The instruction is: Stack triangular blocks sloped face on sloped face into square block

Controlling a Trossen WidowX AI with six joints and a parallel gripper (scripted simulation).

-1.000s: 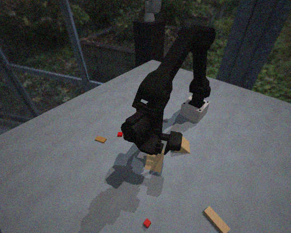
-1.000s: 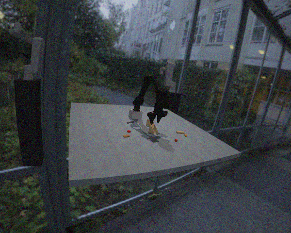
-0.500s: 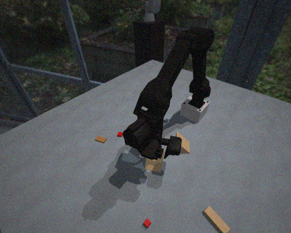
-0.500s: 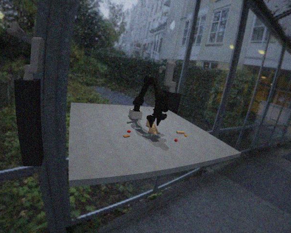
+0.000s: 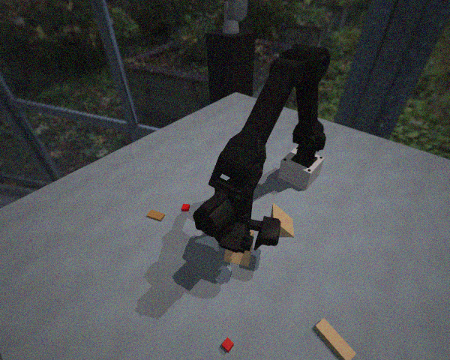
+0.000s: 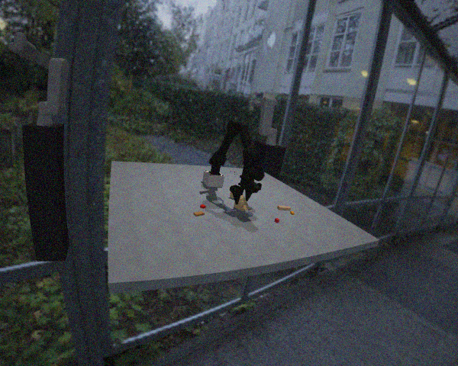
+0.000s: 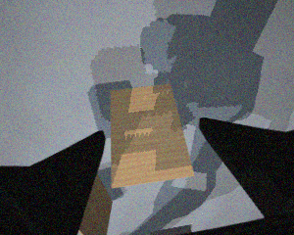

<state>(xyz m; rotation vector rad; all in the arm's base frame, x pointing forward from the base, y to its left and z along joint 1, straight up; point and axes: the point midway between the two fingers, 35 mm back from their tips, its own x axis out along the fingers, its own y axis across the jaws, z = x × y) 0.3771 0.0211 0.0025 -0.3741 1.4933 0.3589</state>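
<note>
One tan triangular block (image 5: 238,258) (image 6: 241,204) (image 7: 149,139) lies on the grey table (image 5: 372,232), sloped face up. It sits directly below my gripper and, in the wrist view, between the two fingers. My gripper (image 5: 253,238) (image 6: 243,193) (image 7: 152,128) is open wide and empty, low over this block; I cannot tell whether it touches it. The second triangular block (image 5: 284,221) (image 7: 95,211) stands on the table just beside one finger, apart from the first block.
The arm's white base (image 5: 301,170) stands behind the blocks. A flat tan tile (image 5: 155,214) and a red cube (image 5: 185,207) lie to the left. Another red cube (image 5: 227,343) and a tan plank (image 5: 334,339) lie near the front edge.
</note>
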